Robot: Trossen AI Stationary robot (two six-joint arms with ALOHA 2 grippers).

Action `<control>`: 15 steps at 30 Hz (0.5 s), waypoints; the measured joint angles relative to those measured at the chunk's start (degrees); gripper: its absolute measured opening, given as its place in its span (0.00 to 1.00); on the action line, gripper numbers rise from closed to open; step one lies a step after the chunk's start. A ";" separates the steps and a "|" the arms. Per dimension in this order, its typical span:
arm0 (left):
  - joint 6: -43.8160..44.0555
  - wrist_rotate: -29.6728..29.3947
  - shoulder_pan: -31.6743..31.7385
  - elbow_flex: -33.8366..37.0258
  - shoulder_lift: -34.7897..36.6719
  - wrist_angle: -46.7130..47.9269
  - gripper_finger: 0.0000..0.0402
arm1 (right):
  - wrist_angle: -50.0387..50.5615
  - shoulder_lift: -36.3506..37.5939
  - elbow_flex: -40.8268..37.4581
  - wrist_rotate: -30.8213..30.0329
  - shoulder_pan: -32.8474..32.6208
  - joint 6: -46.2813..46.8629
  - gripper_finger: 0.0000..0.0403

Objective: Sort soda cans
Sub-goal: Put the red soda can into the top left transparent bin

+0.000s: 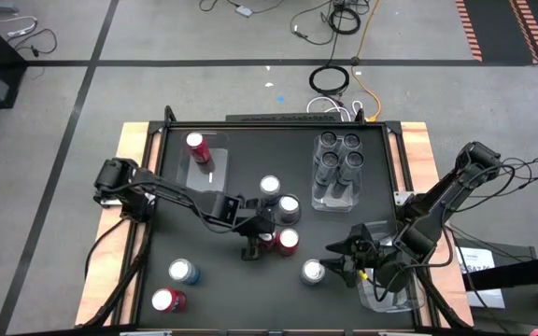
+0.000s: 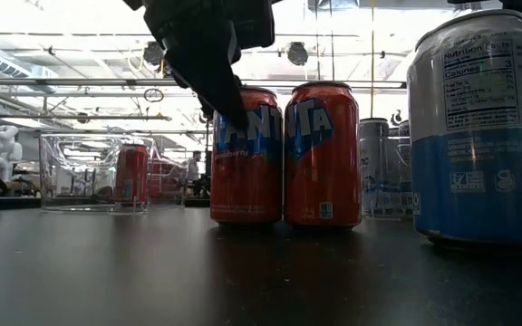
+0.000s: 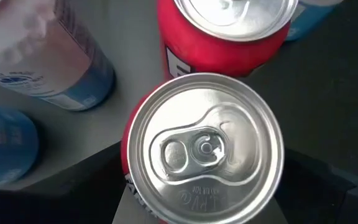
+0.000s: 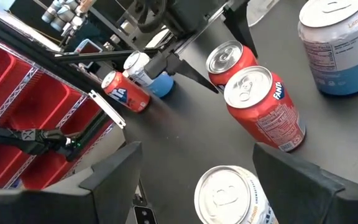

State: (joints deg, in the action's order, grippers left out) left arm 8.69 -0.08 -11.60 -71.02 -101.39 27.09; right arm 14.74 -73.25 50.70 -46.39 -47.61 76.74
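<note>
Currently left end effector (image 1: 251,245) spread around red can (image 3: 204,146); rigid, smooth, slippery aluminium, dents if squeezed, grip mid-body. Right end effector (image 1: 336,254) spread, empty.

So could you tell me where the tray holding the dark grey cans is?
In the high view, the clear tray with four dark grey cans sits right of centre, toward the table's far edge.

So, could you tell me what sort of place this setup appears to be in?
Probably a robotics lab or workshop: loose cables trail over a taped concrete floor, red wire shelving stands beside the table, and open ceiling lights hang overhead.
</note>
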 joint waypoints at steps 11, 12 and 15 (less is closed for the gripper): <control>5.56 0.04 0.22 0.00 -0.34 0.00 0.85 | -0.11 0.00 0.00 0.00 0.00 0.14 0.74; 5.55 0.04 0.22 0.00 -0.34 0.00 0.83 | -0.11 -0.02 0.00 0.01 0.00 0.15 0.74; 5.56 0.04 0.22 0.00 -0.34 -0.02 0.79 | -0.13 -0.02 0.00 0.00 0.00 0.47 0.74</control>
State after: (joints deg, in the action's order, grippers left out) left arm 14.24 -0.04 -11.38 -71.02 -101.73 27.07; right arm 14.61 -73.28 50.70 -46.39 -47.61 77.21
